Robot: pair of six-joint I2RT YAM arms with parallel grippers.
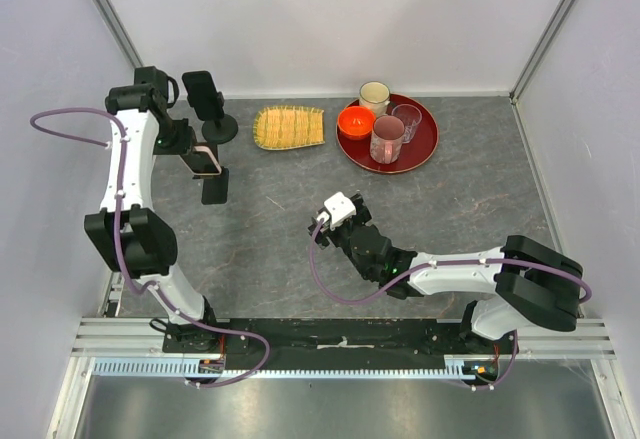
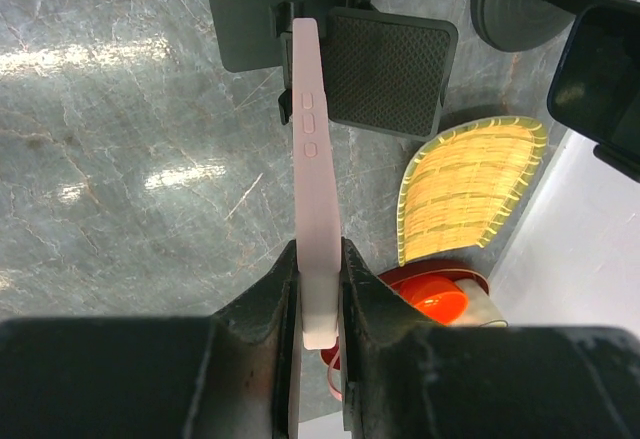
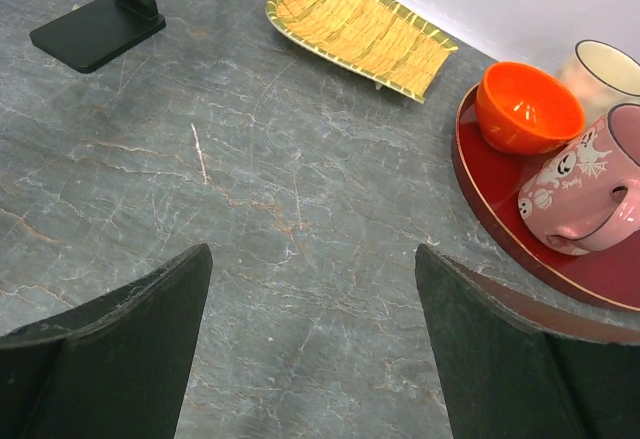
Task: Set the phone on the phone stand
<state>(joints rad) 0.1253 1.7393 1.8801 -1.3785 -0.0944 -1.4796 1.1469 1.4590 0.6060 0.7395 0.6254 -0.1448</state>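
Note:
My left gripper [image 1: 204, 162] [image 2: 318, 255] is shut on a pale pink phone [image 2: 312, 179], held edge-on above the table. The phone's far end meets the clip of a black stand with a flat rectangular base [image 2: 250, 19] [image 1: 215, 189] and a textured plate [image 2: 392, 71]. The round-disc phone stand [image 1: 218, 129] [image 2: 530, 1] stands just beyond it, apart from the pink phone, with a glossy black slab [image 1: 200, 91] [image 2: 600, 81] on top. My right gripper [image 1: 335, 221] [image 3: 312, 259] is open and empty over bare table at the middle.
A yellow woven dish [image 1: 289, 126] [image 3: 360, 29] lies right of the stands. A red tray [image 1: 425, 149] [image 3: 495, 214] holds an orange bowl [image 3: 528, 107], a pink mug [image 3: 585, 194], a white cup [image 1: 374, 94] and a glass [image 1: 407, 119]. Walls enclose the table's back and sides.

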